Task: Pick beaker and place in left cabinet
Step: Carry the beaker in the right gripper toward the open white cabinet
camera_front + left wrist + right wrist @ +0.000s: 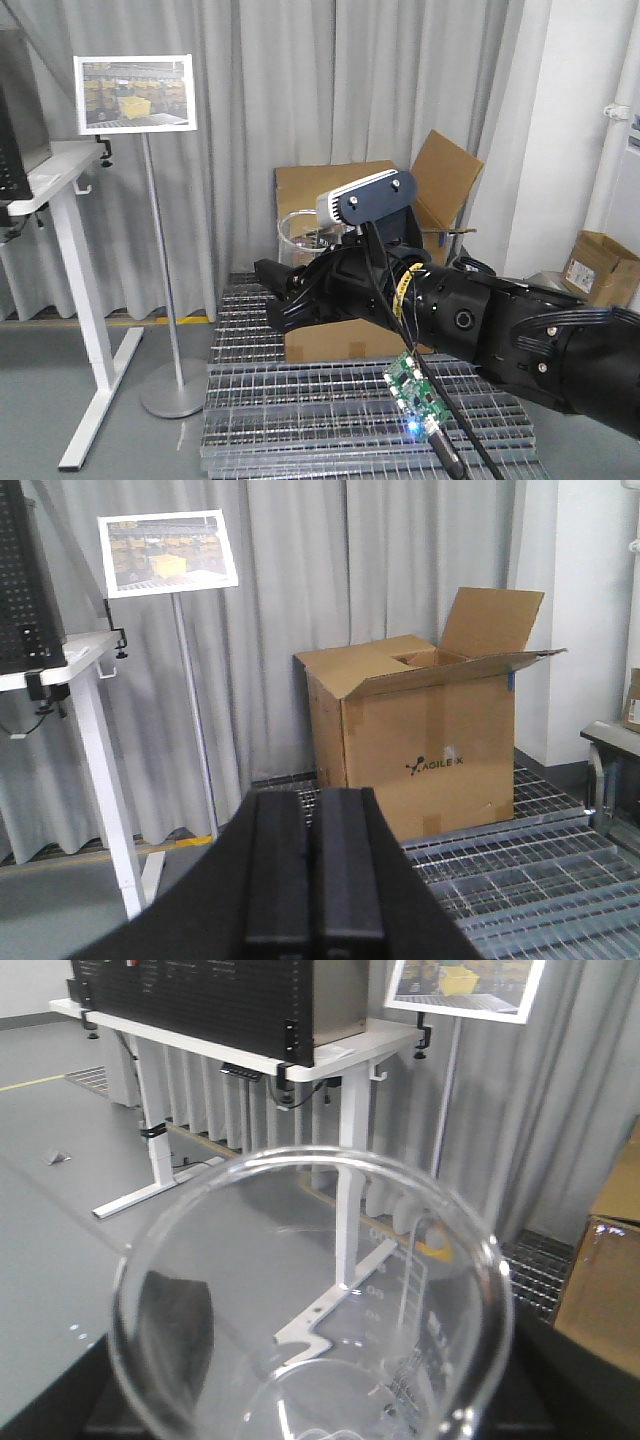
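The right gripper [288,288] clasps the clear beaker [310,1300], holding it in mid-air above the metal floor grating [300,420], in front of a cardboard box [430,730]. The left gripper [310,880] has its fingers pressed together, empty.

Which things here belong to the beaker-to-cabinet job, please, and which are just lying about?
Job: beaker, held in the right gripper; cabinet not in view.
Lying about: cardboard box, sign stand, white desk, floor grating.

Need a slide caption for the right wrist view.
Clear beaker held close to the right wrist camera, white desk and grey curtain behind.
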